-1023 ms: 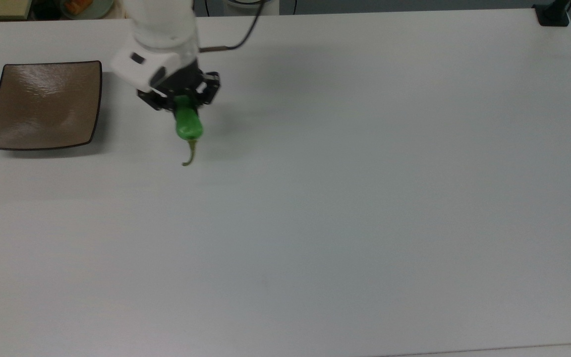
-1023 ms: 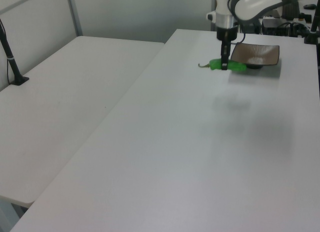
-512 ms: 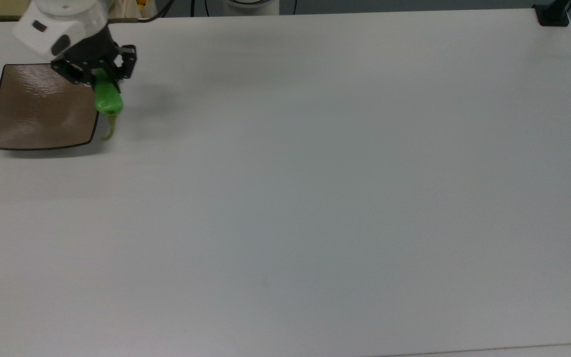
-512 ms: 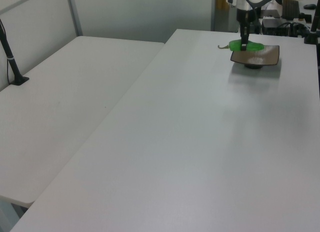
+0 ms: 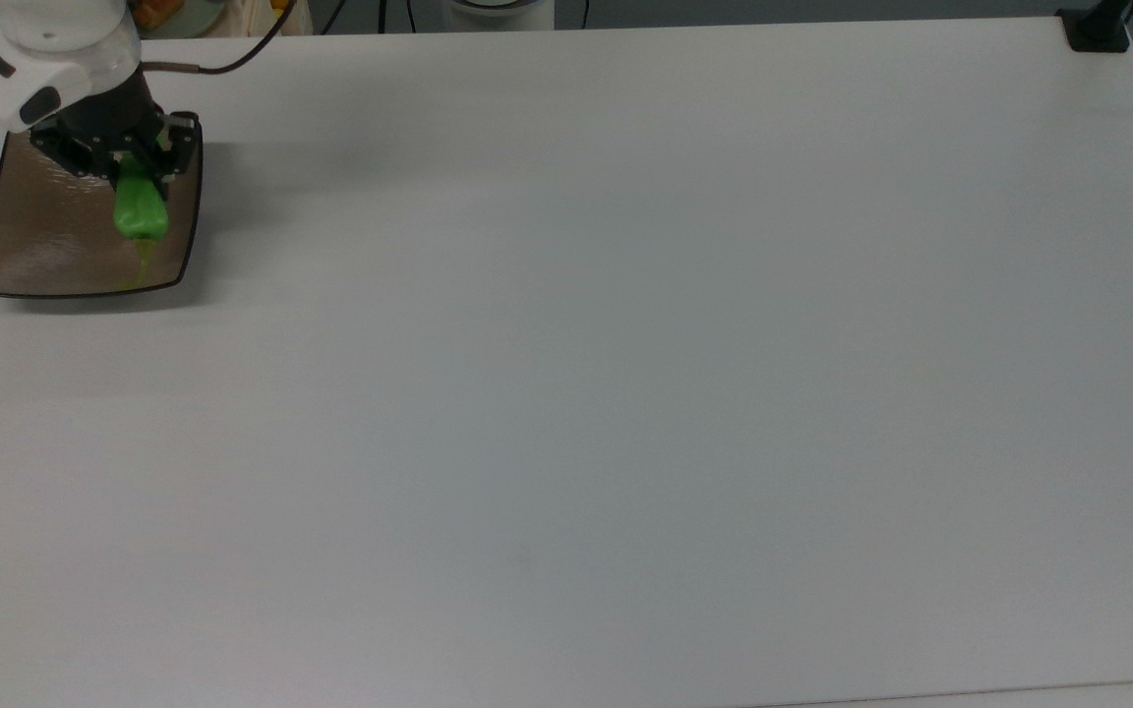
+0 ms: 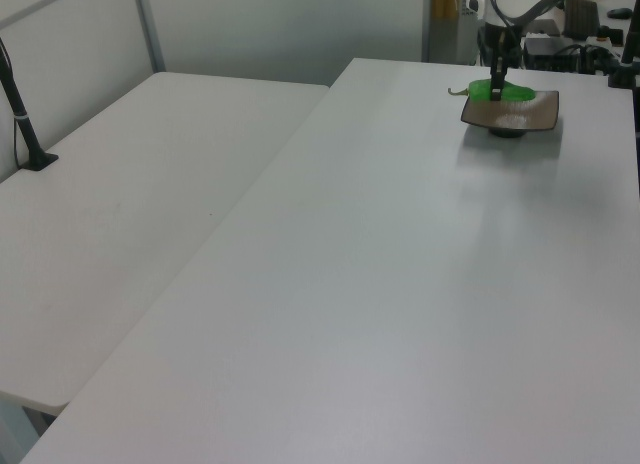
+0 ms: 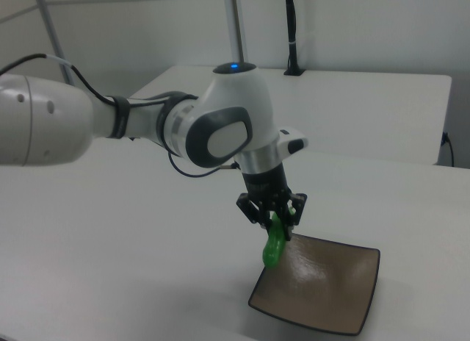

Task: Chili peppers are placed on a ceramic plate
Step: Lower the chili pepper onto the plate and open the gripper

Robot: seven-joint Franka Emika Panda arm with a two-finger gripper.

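Shifted from beside the plate point(image 5: 45, 236) to above it: pepper point(image 5: 140, 208), clamped in the claw point(image 5: 124, 167), long axis toward the top view's bottom, stem near the plate's bottom-right corner. Wide open bench point(image 5: 626, 393) across the top view's right.

Overhead, plus two oblique (opposing) views

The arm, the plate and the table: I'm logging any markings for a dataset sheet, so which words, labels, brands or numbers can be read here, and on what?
None can be read.
The Franka arm: no legible brand or number on its white shell; a small blue light sits on top.
The gripper, shut on the green chili pepper: no label.
The square brown ceramic plate: plain glaze.
The white table: unmarked.
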